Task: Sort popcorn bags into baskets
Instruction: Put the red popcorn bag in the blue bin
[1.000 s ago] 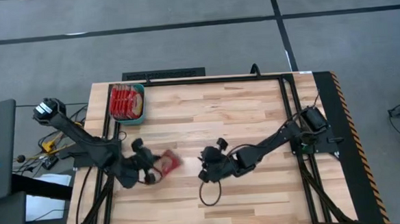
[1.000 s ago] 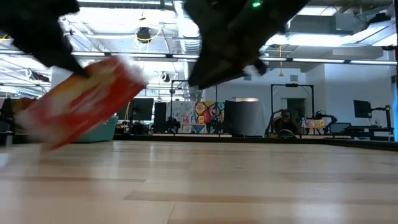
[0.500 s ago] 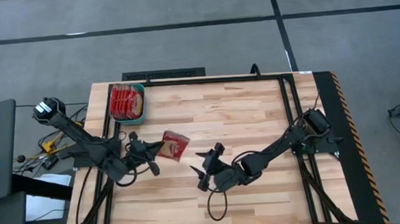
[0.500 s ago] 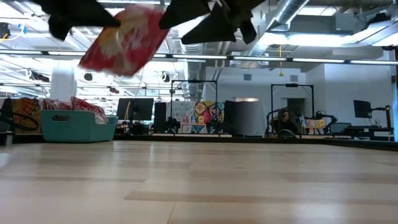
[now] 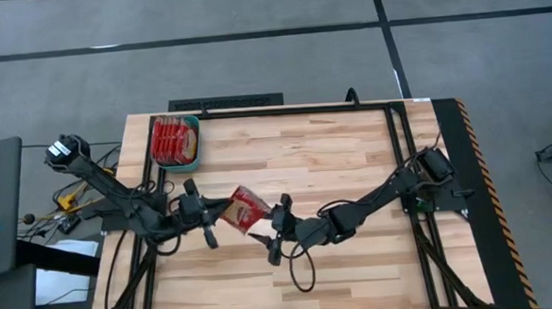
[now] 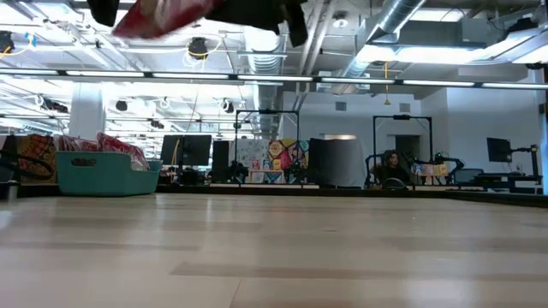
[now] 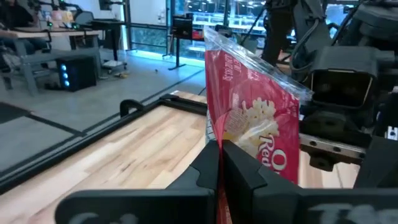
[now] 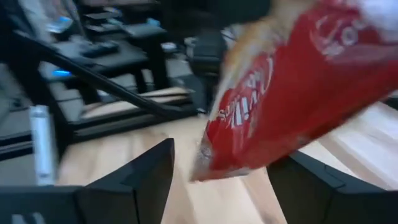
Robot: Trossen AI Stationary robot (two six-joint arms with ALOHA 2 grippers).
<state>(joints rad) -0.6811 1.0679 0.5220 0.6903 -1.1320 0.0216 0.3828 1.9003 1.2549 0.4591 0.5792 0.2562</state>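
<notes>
the left gripper (image 7: 219, 163) is clenched on one edge of a flat red popcorn bag (image 5: 242, 207), up in the air mid-table. the bag sticks out right toward the right gripper (image 5: 272, 238), spread wide just beside it. the teal plastic basket (image 5: 197, 160) sits far left. i can read "red" on the bag

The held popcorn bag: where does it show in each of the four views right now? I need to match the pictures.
High view: held popcorn bag mid-table, between the left gripper and right gripper.
Low view: red blur at top left, well above the table.
Left wrist view: upright, centre right, pinched in shut fingers.
Right wrist view: fills upper right, between open fingers.
Shared landmark: the teal basket, far left in the low view.
</notes>
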